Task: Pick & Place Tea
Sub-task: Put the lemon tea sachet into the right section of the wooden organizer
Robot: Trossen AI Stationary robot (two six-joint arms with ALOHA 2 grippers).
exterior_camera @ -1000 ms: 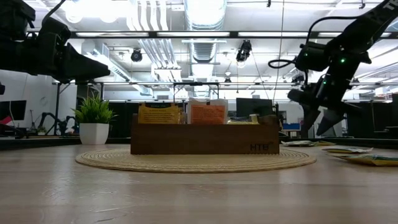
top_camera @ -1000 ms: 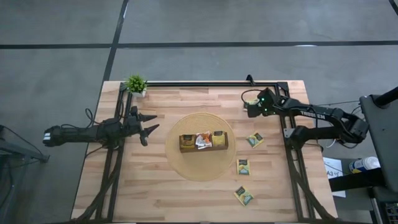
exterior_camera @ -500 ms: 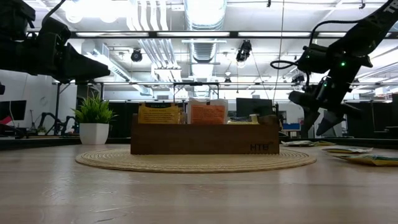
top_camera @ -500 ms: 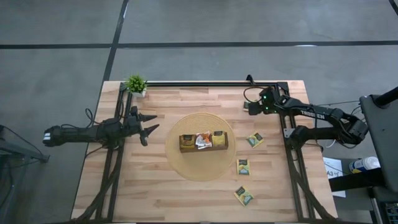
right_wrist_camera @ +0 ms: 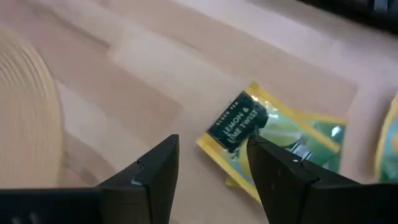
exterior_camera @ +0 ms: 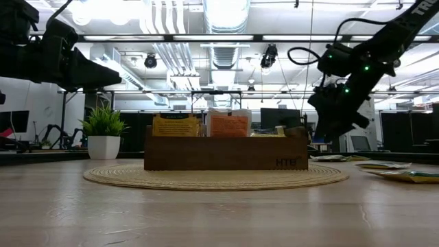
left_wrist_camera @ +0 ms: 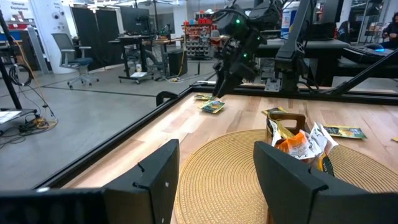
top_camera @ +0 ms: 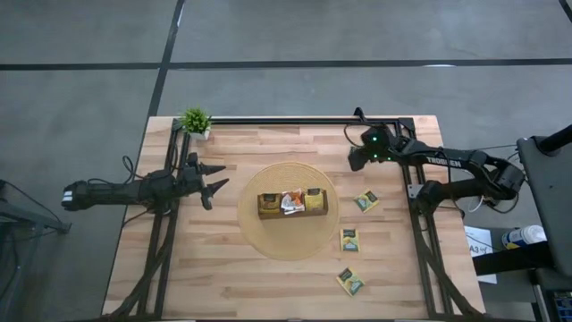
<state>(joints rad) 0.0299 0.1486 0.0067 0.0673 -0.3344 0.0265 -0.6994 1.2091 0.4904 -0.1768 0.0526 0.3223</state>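
Observation:
Several tea sachets stand in the brown wooden tray (top_camera: 315, 203), which sits on a round woven mat (top_camera: 268, 240). Three more sachets (top_camera: 365, 201) (top_camera: 350, 239) (top_camera: 350, 282) lie flat on the table right of the mat. A dark green and yellow sachet (right_wrist_camera: 239, 121) lies flat near the table's far right corner. My right gripper (right_wrist_camera: 214, 180) is open and hovers just over it, fingers pointing down and touching nothing. My left gripper (top_camera: 212, 180) is open and waits left of the mat.
A small potted plant (top_camera: 195, 121) stands at the far left corner. A black frame rail (top_camera: 286, 120) runs along the far edge. Another sachet's edge (right_wrist_camera: 392, 134) shows beside the green one. Bare wood lies near the mat's near side and left.
My right gripper has shifted a little toward the table's left and turned about its wrist above the far-right sachet. The left arm, the tray and the sachets have stayed where they were.

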